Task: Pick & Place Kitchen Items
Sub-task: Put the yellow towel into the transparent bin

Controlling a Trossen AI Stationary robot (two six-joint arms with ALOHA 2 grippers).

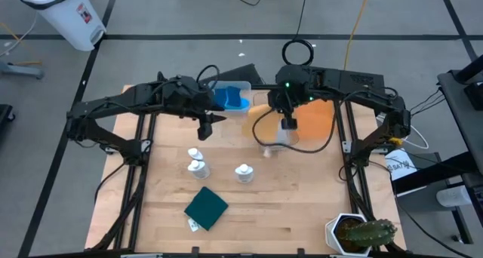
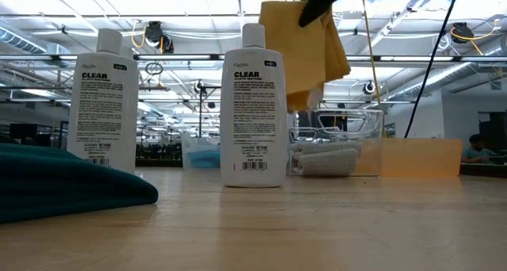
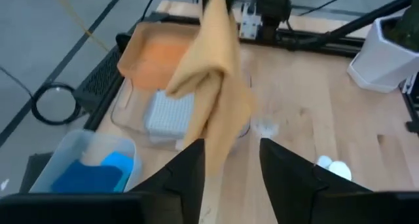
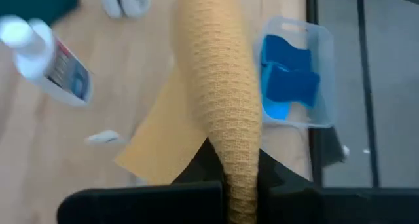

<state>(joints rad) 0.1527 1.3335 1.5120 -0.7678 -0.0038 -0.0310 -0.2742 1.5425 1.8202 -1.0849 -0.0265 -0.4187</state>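
Note:
My right gripper (image 2: 321, 3) is shut on a mustard-yellow cloth (image 2: 305, 49), which hangs over a clear bin (image 2: 372, 144) that holds a grey folded cloth (image 3: 169, 111). My left gripper (image 3: 232, 171) is open and empty, a little to the table's left of the hanging cloth (image 3: 213, 80). Three white bottles (image 1: 198, 167) stand on the table's middle. A dark green folded cloth (image 1: 206, 207) lies flat nearer the front edge. Blue cloth pieces (image 1: 230, 99) lie in a second clear bin at the far side. My right gripper pinches the mustard-yellow cloth's bunched upper end (image 4: 239, 175) between its two fingers, several layers gathered together. The fingers come from above, pointing down. The cloth hangs slack below them, clear of the table and above the bin.
An orange tray (image 1: 313, 118) lies at the far right, to the right of the bin with the grey cloth. A potted cactus (image 1: 362, 231) stands at the near right corner. Bare wood shows at the front middle and right of the table (image 1: 302, 205).

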